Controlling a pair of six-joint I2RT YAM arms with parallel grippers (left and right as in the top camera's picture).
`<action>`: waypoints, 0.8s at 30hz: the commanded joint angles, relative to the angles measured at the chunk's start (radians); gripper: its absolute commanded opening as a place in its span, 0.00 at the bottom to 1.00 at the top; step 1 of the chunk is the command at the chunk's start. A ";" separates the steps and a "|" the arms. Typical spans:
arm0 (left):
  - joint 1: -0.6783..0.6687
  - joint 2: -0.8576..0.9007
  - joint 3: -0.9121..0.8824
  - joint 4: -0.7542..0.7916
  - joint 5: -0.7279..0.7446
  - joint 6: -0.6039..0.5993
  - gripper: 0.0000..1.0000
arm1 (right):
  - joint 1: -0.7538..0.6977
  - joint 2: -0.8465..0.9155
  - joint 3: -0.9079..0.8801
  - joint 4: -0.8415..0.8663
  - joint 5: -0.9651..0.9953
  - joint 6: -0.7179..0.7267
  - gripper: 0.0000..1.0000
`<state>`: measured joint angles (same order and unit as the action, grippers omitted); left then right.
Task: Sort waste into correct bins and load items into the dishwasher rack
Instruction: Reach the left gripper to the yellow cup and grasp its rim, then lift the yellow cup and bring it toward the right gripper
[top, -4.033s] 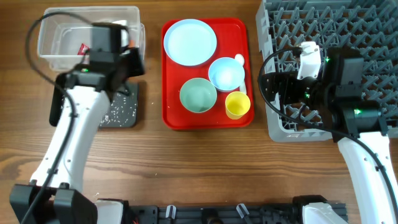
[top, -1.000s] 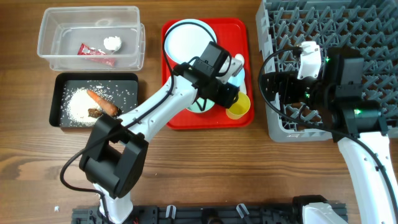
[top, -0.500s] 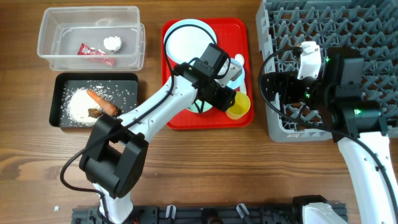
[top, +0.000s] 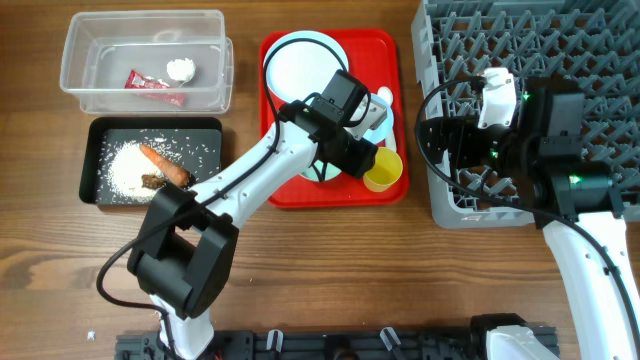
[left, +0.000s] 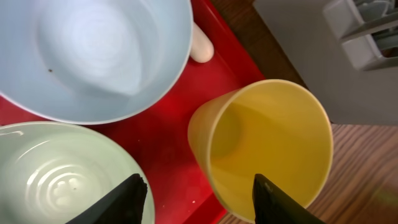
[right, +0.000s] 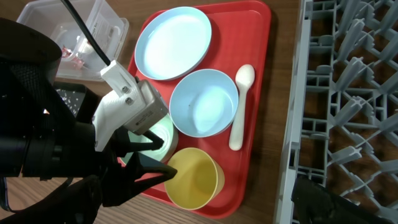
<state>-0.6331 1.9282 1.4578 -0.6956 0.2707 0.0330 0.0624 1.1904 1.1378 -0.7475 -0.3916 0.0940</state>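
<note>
The left gripper (left: 203, 191) hangs over the right front corner of the red tray (left: 163, 146) with its fingers partly open. They straddle the near wall of the yellow cup (left: 267, 137) without pinching it: one fingertip is in front of the cup's mouth, and the other is outside it, over the rim of the mint-green bowl (left: 56, 180). The cup stands upright on the tray, just beside that bowl and close to the tray's edge nearest the rack (top: 560, 60). Behind it sits the pale blue bowl (left: 93, 56), with the white spoon (right: 240, 106) lying along its right side and the pale blue plate (right: 173, 42) at the far end of the tray — all still on the tray, none in the rack. On the left of the table (top: 330, 270), the clear tub (top: 75, 60) holds the red wrapper (top: 150, 82) and the tissue ball (top: 181, 69). The black tray (top: 95, 130) in front of it holds a heap of rice (top: 125, 170) with the carrot piece (top: 165, 165) and the brown lump (top: 152, 181) lying on it. The right gripper (top: 455, 135) is above the left edge of the rack, well apart from the cup — its fingers are spread wide.
</note>
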 joint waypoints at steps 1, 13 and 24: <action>-0.002 0.014 0.024 0.003 -0.034 0.049 0.56 | 0.006 0.005 0.025 0.000 0.011 0.010 1.00; -0.023 0.062 0.024 0.031 -0.033 0.147 0.42 | 0.006 0.005 0.025 -0.001 0.011 0.010 1.00; -0.023 0.062 0.024 0.063 -0.032 0.142 0.04 | 0.006 0.005 0.025 -0.003 0.034 0.010 1.00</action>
<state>-0.6537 1.9808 1.4597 -0.6353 0.2440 0.1688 0.0624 1.1904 1.1378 -0.7479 -0.3729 0.0940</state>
